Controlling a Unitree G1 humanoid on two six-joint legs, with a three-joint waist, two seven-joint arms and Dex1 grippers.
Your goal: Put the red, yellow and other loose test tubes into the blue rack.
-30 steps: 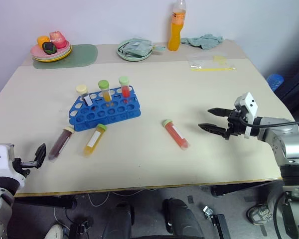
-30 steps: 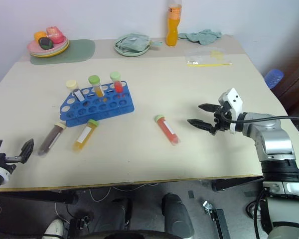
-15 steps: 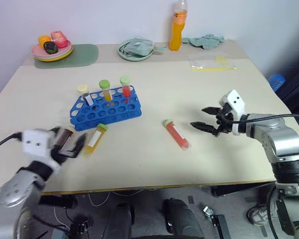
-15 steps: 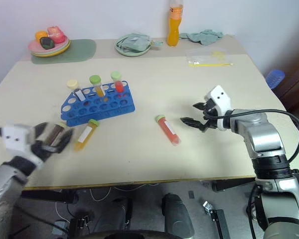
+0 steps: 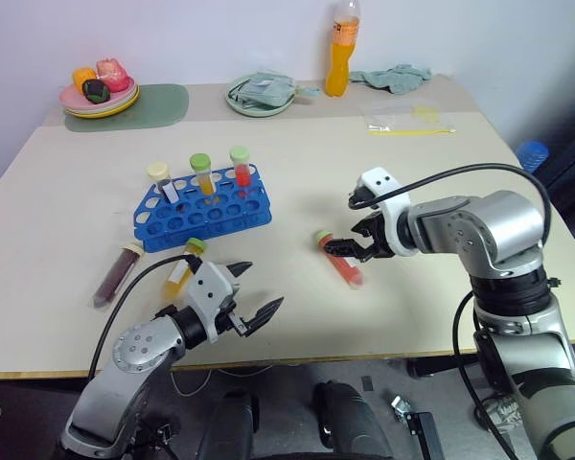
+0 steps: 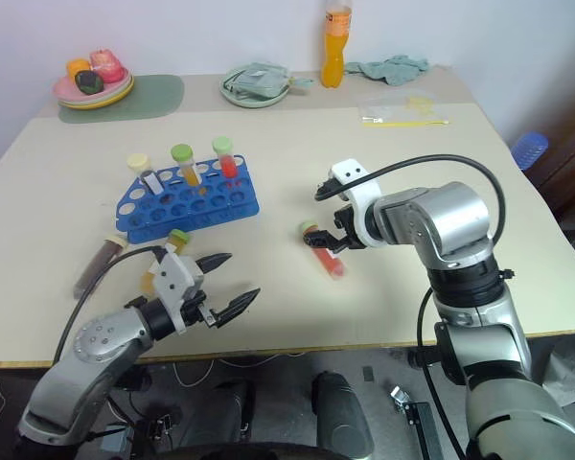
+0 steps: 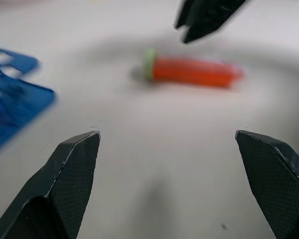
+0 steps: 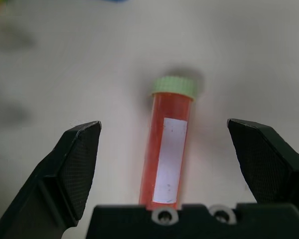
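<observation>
Two claws stand apart; the right claw [image 8: 168,164] straddles the red tube [image 8: 167,159] lying mid-table. Closing off-centre could roll it toward the near edge.

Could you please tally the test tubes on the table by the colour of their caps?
Green caps: 4, on the red tube, the yellow tube and two tubes standing in the blue rack
Cream caps: 2, on the maroon tube and one racked tube
Total: 6

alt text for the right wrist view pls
A red-orange test tube with a green cap and white label lies on the pale table, centred between the open right gripper's two black fingers.
</observation>
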